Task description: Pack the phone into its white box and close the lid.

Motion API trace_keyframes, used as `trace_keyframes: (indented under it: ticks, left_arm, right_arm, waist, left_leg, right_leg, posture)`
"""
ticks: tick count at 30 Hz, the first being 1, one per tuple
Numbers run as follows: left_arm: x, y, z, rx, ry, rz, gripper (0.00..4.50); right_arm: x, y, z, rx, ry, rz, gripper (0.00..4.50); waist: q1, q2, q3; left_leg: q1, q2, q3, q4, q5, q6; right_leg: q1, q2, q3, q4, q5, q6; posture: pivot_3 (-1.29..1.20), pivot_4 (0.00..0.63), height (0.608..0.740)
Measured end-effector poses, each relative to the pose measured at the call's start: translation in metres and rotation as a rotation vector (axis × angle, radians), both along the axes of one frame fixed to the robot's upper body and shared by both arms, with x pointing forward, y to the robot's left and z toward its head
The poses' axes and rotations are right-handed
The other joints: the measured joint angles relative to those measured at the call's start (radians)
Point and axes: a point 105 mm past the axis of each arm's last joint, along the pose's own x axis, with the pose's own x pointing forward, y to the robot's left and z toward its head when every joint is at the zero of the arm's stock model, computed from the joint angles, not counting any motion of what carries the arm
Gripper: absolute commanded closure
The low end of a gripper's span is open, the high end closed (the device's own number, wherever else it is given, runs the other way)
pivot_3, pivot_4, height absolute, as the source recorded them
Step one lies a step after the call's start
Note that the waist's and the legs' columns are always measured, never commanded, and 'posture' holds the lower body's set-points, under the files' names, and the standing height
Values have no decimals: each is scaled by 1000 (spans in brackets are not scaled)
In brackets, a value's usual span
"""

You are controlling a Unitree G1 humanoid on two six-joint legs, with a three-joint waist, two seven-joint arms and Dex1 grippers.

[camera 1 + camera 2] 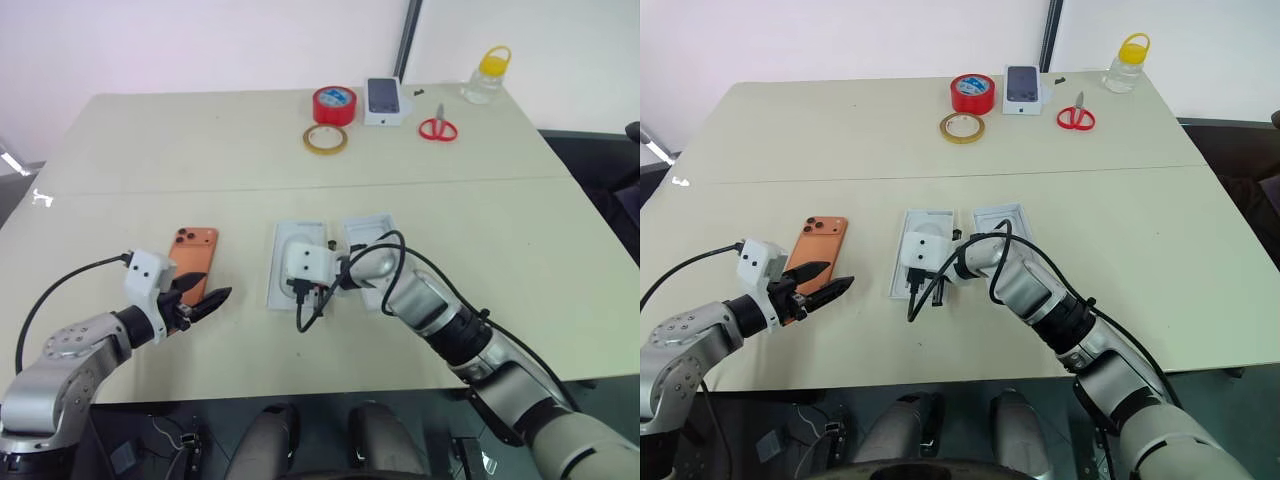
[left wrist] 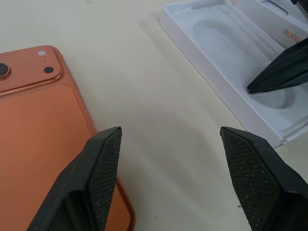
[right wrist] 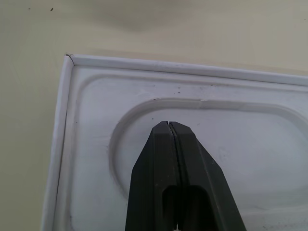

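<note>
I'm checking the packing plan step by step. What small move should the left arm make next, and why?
Probably shift the open left tool sideways over the phone's edge to grip it. The phone lies flat on the table, apart from the white box; one finger overlaps its edge. The shut right tool hovers over the tray.

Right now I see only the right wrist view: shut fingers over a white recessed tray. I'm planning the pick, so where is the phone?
Observer: The phone lies back up on the table, to the robot's left of that recessed tray and apart from it.
Operator: Is the left gripper holding it?
Observer: No. The left gripper is open at the phone's near right edge, gripping nothing.
Operator: Any other tray?
Observer: A second white tray sits close beside the recessed one, on the robot's right.
</note>
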Motion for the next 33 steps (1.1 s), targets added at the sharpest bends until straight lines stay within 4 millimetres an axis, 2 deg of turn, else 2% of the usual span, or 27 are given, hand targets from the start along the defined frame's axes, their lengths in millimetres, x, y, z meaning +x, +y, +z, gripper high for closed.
trace_keyframes:
  ticks: [4,7,10,11,15,19,22,28,33]
  left_arm:
    - [7,6,9,-28,-28,53,1048]
    - [23,28,22,-61,-46,190,1048]
    - [38,62,20,-91,28,402,176]
    - [40,68,15,-87,72,451,50]
    - [45,79,-4,-93,223,559,50]
    - [52,77,1,-126,269,559,50]
    - [52,73,0,-144,301,537,50]
    - [43,38,0,-203,359,381,50]
    - [36,10,-2,-250,374,290,50]
  right_arm:
    - [10,4,12,66,-37,-56,4484]
    - [21,8,36,135,-89,-97,4484]
    - [22,24,52,203,-108,-105,4500]
    - [21,30,50,207,-102,-104,4500]
    - [19,47,31,177,-63,-107,4500]
    - [19,67,24,178,-40,-121,4500]
    - [19,74,25,175,-49,-113,4500]
    - [15,77,1,72,-29,-92,4500]
    - [15,76,-3,41,-30,-86,4500]
  waist:
    - [-1,0,0]
    - [-1,0,0]
    - [-5,0,0]
    - [-4,0,0]
    - [-2,0,0]
    - [-5,0,0]
    - [-9,0,0]
    - [-9,1,-1]
    - [2,1,-2]
  left_leg:
    - [0,0,0,0,0,0]
    - [0,0,0,0,0,0]
    - [0,0,0,0,0,0]
    - [0,0,0,0,0,0]
    - [0,0,0,1,0,0]
    - [0,0,0,1,0,-1]
    - [0,0,-1,1,0,-1]
    - [1,-1,-1,1,0,-1]
    - [1,-1,-1,1,0,-1]
  right_leg:
    - [0,0,0,0,0,0]
    - [-1,0,0,0,0,0]
    - [-1,1,0,1,0,0]
    - [-1,1,0,1,0,0]
    - [-2,1,0,1,0,0]
    - [-2,1,0,2,0,0]
    - [-2,1,0,2,0,0]
    - [-2,0,-1,2,0,0]
    - [-2,0,-1,1,0,0]
  posture:
    - [0,150,740]
    - [0,150,740]
    - [0,150,740]
    - [0,150,740]
    - [0,150,740]
    - [0,150,740]
    - [0,150,740]
    - [0,150,740]
    - [0,150,740]
